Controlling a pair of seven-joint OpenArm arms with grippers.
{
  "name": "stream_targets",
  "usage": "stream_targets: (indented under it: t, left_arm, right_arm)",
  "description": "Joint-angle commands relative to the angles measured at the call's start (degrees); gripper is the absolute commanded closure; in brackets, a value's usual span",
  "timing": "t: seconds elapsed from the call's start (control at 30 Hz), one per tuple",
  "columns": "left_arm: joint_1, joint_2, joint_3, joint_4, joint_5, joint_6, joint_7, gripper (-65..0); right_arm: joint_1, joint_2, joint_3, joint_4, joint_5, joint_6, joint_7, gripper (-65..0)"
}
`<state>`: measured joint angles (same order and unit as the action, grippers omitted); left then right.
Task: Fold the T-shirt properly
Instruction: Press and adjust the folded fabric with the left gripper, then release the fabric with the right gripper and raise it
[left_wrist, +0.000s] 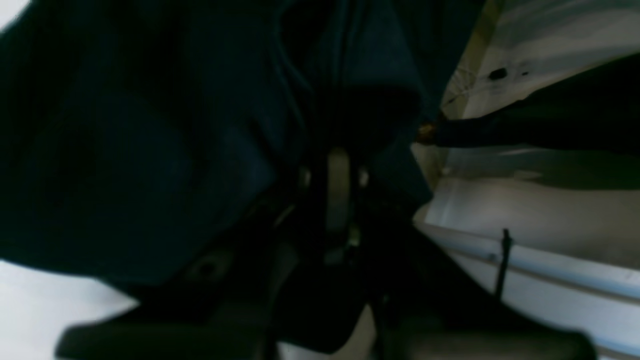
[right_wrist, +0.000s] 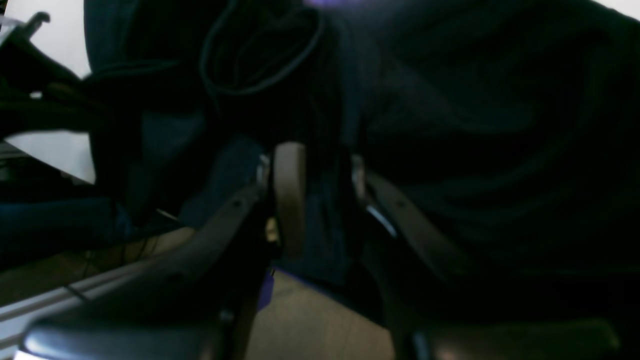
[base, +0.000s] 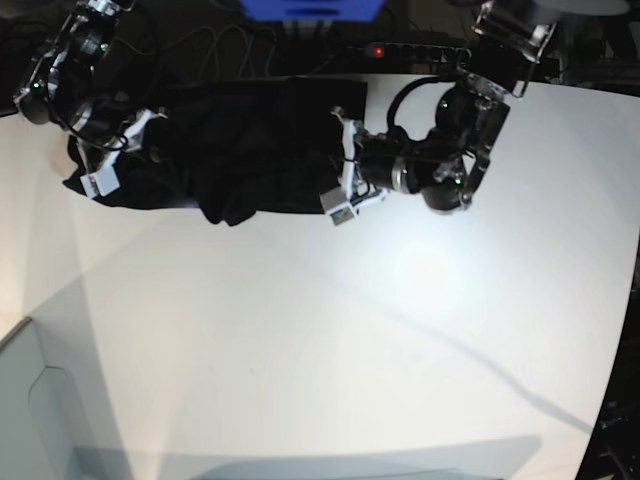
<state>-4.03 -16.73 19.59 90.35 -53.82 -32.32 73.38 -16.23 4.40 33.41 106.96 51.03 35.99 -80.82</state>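
Note:
The black T-shirt (base: 240, 150) lies crumpled and stretched sideways at the back of the white table (base: 350, 330). My left gripper (base: 338, 165) is at its right edge. In the left wrist view dark cloth (left_wrist: 125, 175) wraps closely around the left gripper (left_wrist: 336, 162), whose fingers stand together, shut on the fabric. My right gripper (base: 105, 165) is at the shirt's left end. In the right wrist view a fold of the T-shirt (right_wrist: 475, 150) runs between the pale pad (right_wrist: 290, 195) and the other finger, and the right gripper (right_wrist: 320, 160) is partly open. A purplish patch shows at that view's top edge.
A blue object (base: 310, 8) and a power strip with a red light (base: 377, 50) sit behind the table, among cables. The table's rail (left_wrist: 550, 265) shows in the left wrist view. A wide stretch of white tabletop lies in front of the shirt.

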Motion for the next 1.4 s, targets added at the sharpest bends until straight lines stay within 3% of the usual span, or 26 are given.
stream_targets:
  t: [0.0, 0.2, 0.67, 0.77, 0.97, 1.03, 1.23, 1.37]
  left_arm:
    - [-0.9, 1.0, -0.2, 1.1, -2.0, 0.0, -0.5, -2.5]
    - [-5.6, 4.0, 3.8, 0.4, -6.6, -0.3, -0.5, -0.3]
    - [-15.4, 14.8, 18.0, -14.3, -6.4, -0.4, -1.1, -1.5]
    - [-16.0, 15.2, 18.2, -15.9, -6.4, -0.4, -1.2, -9.6]
    - [-15.7, 14.5, 18.2, -16.3, -6.4, -0.4, -1.2, -40.5]
    - [-15.6, 14.5, 18.3, -16.3, -6.4, -0.4, -1.2, -45.8]
    - [-15.9, 13.8, 17.5, -15.3, -6.8, -0.4, -1.2, -47.7]
    - [-15.3, 11.5, 11.4, -9.4, -6.8, -0.4, -1.2, -47.7]
  right_arm:
    - [0.2, 0.5, 0.2, 0.9, 1.1, -1.1, 0.8, -13.5]
    - [0.2, 0.5, 0.2, 0.9, 1.1, -1.1, 0.8, -13.5]
    - [0.3, 0.5, 0.2, 0.9, 1.1, -1.1, 0.8, -13.5]
    - [0.5, 0.5, 0.2, 0.9, 1.1, -1.1, 0.8, -13.5]
    - [0.6, -0.1, 0.2, 0.9, 1.1, -1.1, 0.8, -13.5]
    - [0.6, -0.2, 0.2, 0.9, 1.1, -1.1, 0.8, -13.5]
    - [0.6, -0.2, 0.2, 0.9, 1.1, -1.1, 0.8, -13.5]
    - [0.8, 0.0, 0.7, 0.9, 1.1, -1.1, 0.8, -13.5]
